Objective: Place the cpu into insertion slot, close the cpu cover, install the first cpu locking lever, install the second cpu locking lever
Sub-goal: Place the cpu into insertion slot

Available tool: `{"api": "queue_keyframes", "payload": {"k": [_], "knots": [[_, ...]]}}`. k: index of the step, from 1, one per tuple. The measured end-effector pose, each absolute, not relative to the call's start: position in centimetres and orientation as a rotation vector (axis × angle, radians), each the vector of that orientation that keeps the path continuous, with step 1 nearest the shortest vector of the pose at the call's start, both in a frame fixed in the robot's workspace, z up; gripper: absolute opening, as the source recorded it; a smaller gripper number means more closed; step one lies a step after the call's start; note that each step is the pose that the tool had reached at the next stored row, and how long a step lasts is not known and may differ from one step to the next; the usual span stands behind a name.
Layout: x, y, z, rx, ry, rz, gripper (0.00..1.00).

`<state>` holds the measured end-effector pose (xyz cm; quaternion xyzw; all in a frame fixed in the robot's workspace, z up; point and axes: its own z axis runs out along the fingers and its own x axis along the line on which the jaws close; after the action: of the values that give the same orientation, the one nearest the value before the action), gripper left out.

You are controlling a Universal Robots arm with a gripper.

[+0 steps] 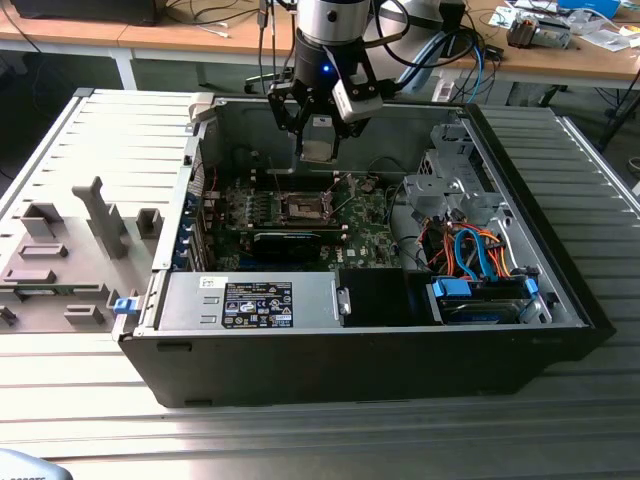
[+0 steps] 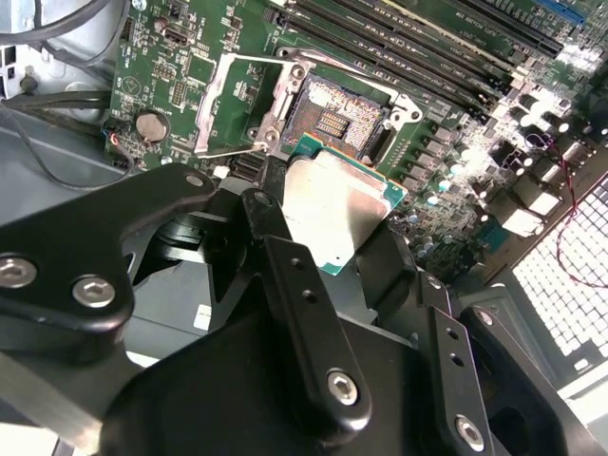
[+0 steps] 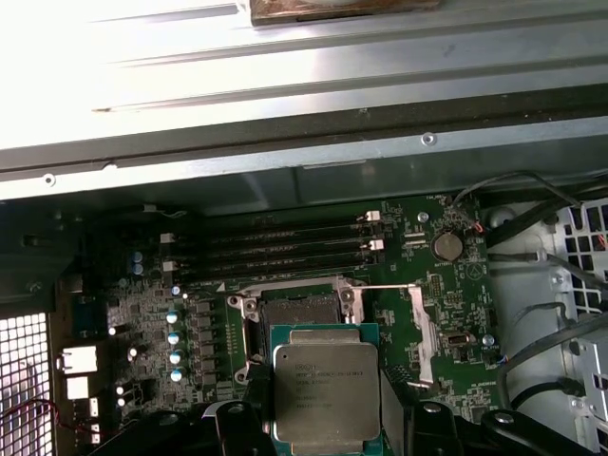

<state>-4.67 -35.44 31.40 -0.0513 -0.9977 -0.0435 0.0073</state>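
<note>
One small chip (image 3: pixel 326 394) hangs gripped by its edges in my closed pincer (image 2: pixel 332 237), raised close by the open socket (image 2: pixel 337 119), toward the far wall of the computer case (image 1: pixel 350 370). I judge it light, stiff and fragile underneath, so it wants an edge hold only, kept level.

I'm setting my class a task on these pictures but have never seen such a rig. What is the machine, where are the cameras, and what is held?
It is a robot arm with a gripper, working over an open computer case that lies on a metal table. The exterior view looks on from off the arm; both wrist views ride on the arm. The gripper is shut on the cpu, held above the insertion slot on the green motherboard. The cpu cover stands open.
</note>
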Motion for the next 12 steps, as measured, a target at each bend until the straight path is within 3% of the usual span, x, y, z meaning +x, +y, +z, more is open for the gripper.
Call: {"api": "queue_keyframes", "payload": {"k": [12], "knots": [[-4.67,-35.44,31.4,-0.174,-3.119,-0.136,0.55]]}}
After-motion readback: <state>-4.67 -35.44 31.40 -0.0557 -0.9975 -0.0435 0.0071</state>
